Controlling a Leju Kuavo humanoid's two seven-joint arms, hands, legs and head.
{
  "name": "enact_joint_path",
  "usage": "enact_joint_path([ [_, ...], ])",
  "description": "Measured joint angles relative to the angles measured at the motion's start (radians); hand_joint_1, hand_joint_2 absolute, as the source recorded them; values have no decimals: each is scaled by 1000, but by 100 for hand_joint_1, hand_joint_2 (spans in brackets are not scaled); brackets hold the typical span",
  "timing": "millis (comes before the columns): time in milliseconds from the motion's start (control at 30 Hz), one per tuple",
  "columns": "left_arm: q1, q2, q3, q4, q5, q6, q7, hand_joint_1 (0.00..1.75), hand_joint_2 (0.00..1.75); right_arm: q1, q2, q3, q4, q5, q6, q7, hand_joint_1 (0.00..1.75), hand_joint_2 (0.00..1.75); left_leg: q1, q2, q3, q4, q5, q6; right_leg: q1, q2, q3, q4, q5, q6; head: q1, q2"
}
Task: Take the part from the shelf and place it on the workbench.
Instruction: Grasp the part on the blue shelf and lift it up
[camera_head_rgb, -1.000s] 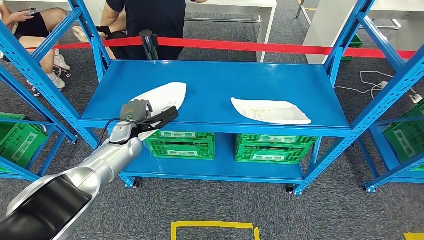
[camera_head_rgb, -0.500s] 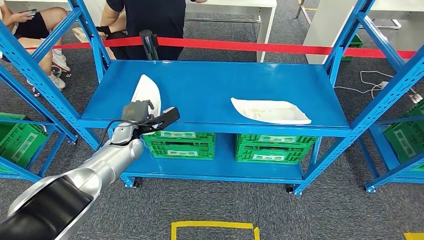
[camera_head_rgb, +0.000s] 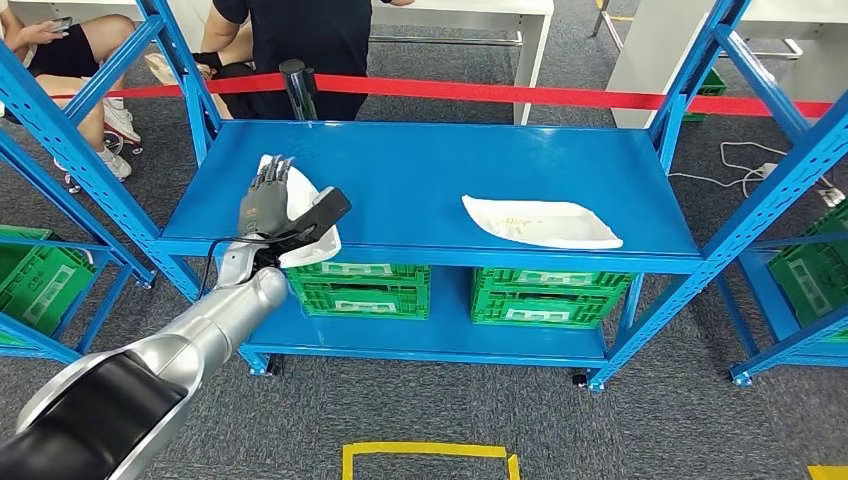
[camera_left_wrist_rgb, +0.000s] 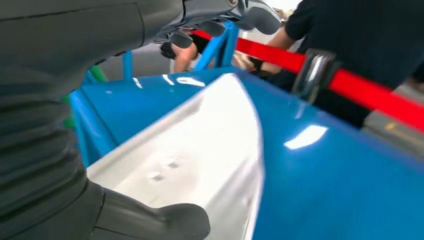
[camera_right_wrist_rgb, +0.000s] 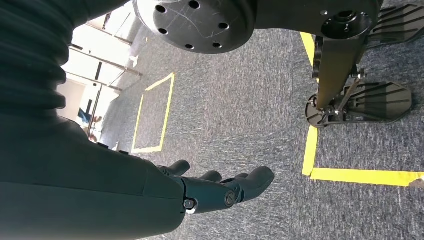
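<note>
A white, boat-shaped part (camera_head_rgb: 305, 232) lies at the left front of the blue shelf (camera_head_rgb: 430, 175), its near end over the shelf's front edge. My left hand (camera_head_rgb: 275, 205) is over it, fingers stretched out above its far end and the thumb out to the right. In the left wrist view the part (camera_left_wrist_rgb: 200, 160) sits between the thumb (camera_left_wrist_rgb: 170, 225) and the fingers (camera_left_wrist_rgb: 200, 27), which stand clear above it. A second white part (camera_head_rgb: 540, 222) lies at the right of the shelf. My right hand (camera_right_wrist_rgb: 220, 190) hangs over the floor with its fingers out and nothing in them.
Green crates (camera_head_rgb: 365, 287) stand on the lower shelf. A red barrier tape (camera_head_rgb: 560, 95) runs behind the shelf, with people standing and sitting beyond it. Blue racks flank both sides. Yellow tape (camera_head_rgb: 430, 455) marks the grey carpet in front.
The left part has swung from pointing far-right to pointing far-left, and its near end now overhangs the front edge. My left hand's fingers have stretched out over it.
</note>
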Motion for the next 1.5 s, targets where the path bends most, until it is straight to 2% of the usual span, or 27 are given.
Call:
enact_joint_path([
  [233, -17, -17, 52, -41, 37, -39, -80, 0, 175, 0, 0, 0, 0, 3, 0, 0, 0, 175, 0, 0, 0, 0, 0, 0, 0, 0, 0, 0, 0, 0, 0, 0],
  [433, -45, -34, 24, -63, -47, -192, -92, 0, 175, 0, 1, 0, 0, 3, 0, 0, 0, 175, 0, 0, 0, 0, 0, 0, 0, 0, 0, 0, 0, 0, 0, 0],
  [567, -62, -42, -15, -66, -87, -280, -63, 0, 0, 0, 1, 0, 0, 7, 0, 0, 0, 175, 0, 0, 0, 0, 0, 0, 0, 0, 0, 0, 0, 0, 0, 0],
  [767, -89, -51, -50, -56, -21, -467, -10, 0, 0, -1, 1, 0, 0, 14, 0, 0, 0, 175, 0, 0, 0, 0, 0, 0, 0, 0, 0, 0, 0, 0, 0, 0],
  [1000, -113, -68, -50, -45, 38, -492, 15, 0, 0, 0, 1, 0, 0, 3, 0, 0, 0, 175, -2, 0, 0, 1, -1, 0, -1, 0, 0, -1, 1, 1, 0, 0],
  [1133, -121, -71, -49, -40, 39, -473, 31, 0, 0, 0, 1, 0, 0, 3, 0, 0, 0, 175, -4, 0, 0, 3, -3, 3, -4, 0, 1, -1, 1, 4, 0, 0],
  [1300, -125, -65, -48, -28, 29, -368, 95, 0, 0, 0, 2, 0, 0, 4, 0, 0, 0, 175, -10, 0, -3, 8, -8, 11, -8, 0, 2, -3, 0, 13, 0, 0],
  [1433, -132, -52, -48, -16, -2, -284, 158, 0, 0, 0, 4, 0, 0, 5, 0, 0, 0, 175, -5, 0, -2, 2, -2, 8, -6, 1, 2, -2, 1, -10, 0, 0],
  [1500, -135, -42, -48, -7, -23, -251, 189, 0, 0, 0, 4, 0, 0, 5, 0, 0, 0, 175, -5, -1, -2, 2, -3, 10, -5, 0, 4, -4, 1, -9, 0, 0],
])
